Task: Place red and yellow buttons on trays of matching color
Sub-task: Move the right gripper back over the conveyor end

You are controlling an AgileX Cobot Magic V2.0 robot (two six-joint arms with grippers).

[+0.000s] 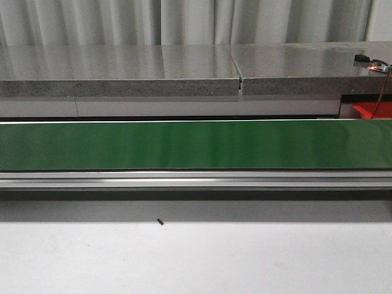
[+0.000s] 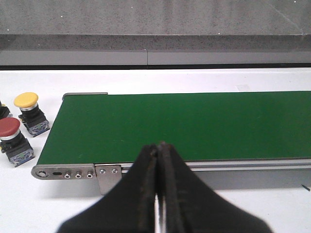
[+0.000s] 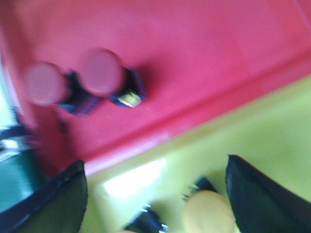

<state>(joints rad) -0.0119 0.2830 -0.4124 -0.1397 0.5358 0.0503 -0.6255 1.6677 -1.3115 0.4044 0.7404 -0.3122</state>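
The right gripper (image 3: 155, 194) hangs wide open, holding nothing, above a yellow-capped push button (image 3: 209, 213) lying in the yellow plastic tray (image 3: 272, 131); I judge it should lift straight clear; the left gripper (image 2: 159, 150) is closed, empty, near the green conveyor belt (image 2: 194, 126)

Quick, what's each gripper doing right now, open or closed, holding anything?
Left gripper: closed, empty, in front of the green belt.
Right gripper: open, holding nothing, over a yellow button.
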